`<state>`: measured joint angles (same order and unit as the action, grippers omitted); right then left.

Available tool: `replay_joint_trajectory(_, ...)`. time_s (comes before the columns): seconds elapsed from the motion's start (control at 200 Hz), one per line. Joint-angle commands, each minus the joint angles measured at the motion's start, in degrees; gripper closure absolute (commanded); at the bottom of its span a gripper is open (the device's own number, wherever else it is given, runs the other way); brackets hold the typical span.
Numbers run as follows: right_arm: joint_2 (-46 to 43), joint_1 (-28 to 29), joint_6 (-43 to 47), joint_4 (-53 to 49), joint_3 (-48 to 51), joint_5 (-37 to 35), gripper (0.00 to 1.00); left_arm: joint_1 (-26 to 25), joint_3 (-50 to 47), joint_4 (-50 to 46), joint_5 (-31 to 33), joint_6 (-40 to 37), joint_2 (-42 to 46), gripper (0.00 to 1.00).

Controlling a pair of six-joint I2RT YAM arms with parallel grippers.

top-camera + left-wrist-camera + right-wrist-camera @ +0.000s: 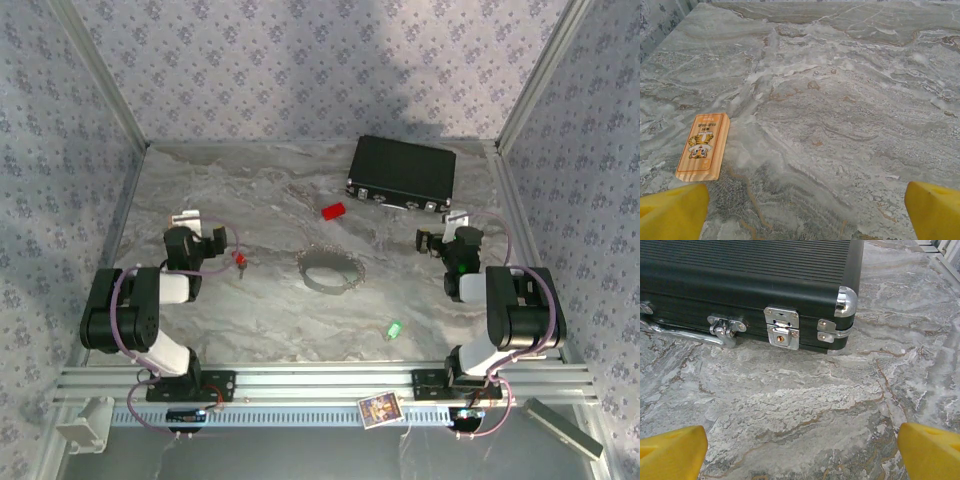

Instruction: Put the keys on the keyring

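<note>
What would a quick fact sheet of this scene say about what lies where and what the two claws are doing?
left gripper: open, empty
right gripper: open, empty, facing the case
keyring: flat, in the middle, no keys on it
red key: left of the ring, near the left gripper
green key: nearer, right of the ring
red block: beyond the ring
black case: closed, far right
wooden tag: flat, ahead of the left gripper

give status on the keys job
Both open, empty: left gripper, right gripper. Loose on table: red key, green key, both apart from ring. Ahead of right gripper: case, clear of ring.
</note>
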<state>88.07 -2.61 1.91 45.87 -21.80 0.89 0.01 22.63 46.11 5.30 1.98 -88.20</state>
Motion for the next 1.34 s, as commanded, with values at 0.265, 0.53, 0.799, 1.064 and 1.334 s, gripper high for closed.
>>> replay_joint_trajectory(0.265, -0.85, -0.11, -0.25, 0.01, -0.79, 0.25, 0.01, 0.38, 1.27, 0.23, -1.08, -0.48, 0.21, 0.0)
replay_joint_trajectory(0.53, -0.81, -0.2, -0.24, -0.14, -0.88, 0.17, 0.01, 0.37, 1.27, 0.21, -1.08, -0.33, 0.17, 0.0)
replay_joint_trajectory(0.799, -0.8, -0.27, -0.33, -0.17, -0.96, 0.36, 0.01, 0.4, 1.27, 0.21, -1.08, -0.39, 0.14, 0.0)
replay_joint_trajectory(1.064, -3.36, -0.03, 0.13, -1.41, -0.83, 0.7, 0.01, 0.44, 0.83, 0.06, -1.08, -0.53, 1.53, 0.0)
replay_joint_trajectory(1.334, -22.91, 3.98, -3.49, -29.38, -8.32, -2.78, 0.02, -0.09, 5.49, -19.37, -1.02, 1.43, 19.05, 0.0)
